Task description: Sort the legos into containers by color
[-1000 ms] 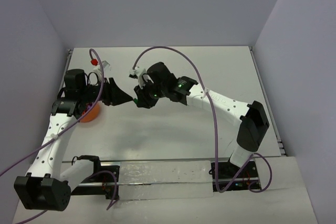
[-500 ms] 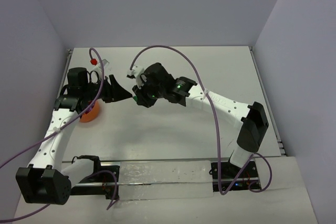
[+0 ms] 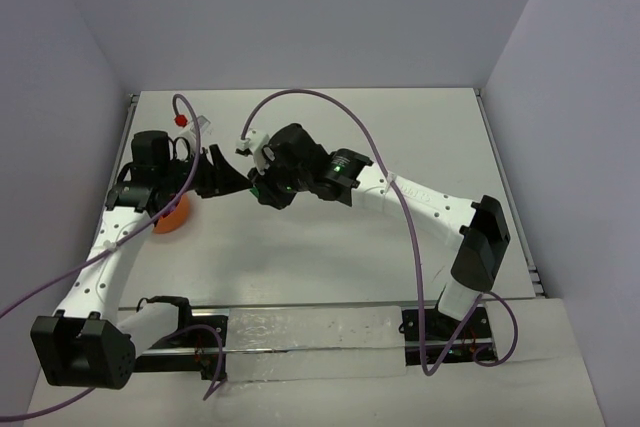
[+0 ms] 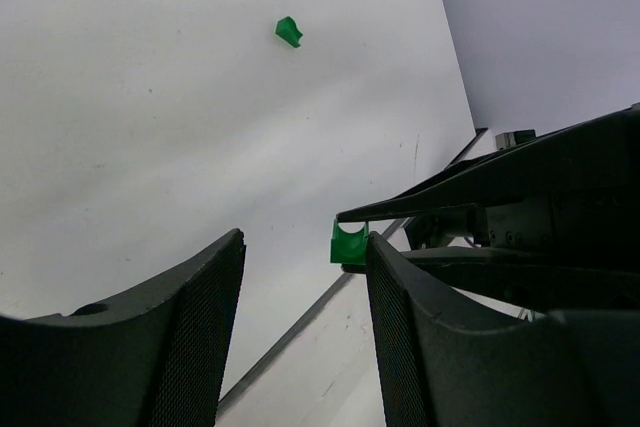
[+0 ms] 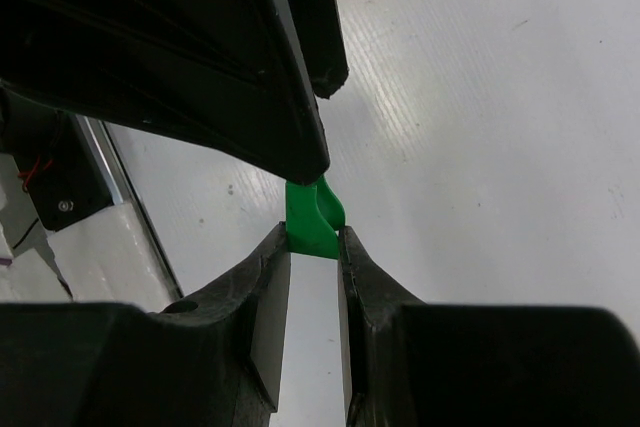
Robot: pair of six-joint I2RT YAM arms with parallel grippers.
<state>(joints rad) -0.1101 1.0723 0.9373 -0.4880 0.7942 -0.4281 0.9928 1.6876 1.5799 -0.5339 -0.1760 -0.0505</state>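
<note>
Pinched a lego [image 5: 312,215] in the right claw [image 5: 314,243] toward the table's [image 3: 400,147] left edge; held the left claw [image 4: 303,242] open beside it.

Top view: the left arm [image 3: 100,257] rises from its base at lower left and bends toward frame centre, its pincer [image 3: 238,184] pointing rightward with its fingers [image 4: 190,317] standing apart. The right arm [image 3: 420,202] reaches from lower right across to centre-left, wrist turned leftward. Its pincer [image 3: 258,191] is closed, with both fingers pressed on a green lego [image 5: 312,222]. The two pincers face each other tip to tip, the left one's finger ends just beside the right one's.
</note>
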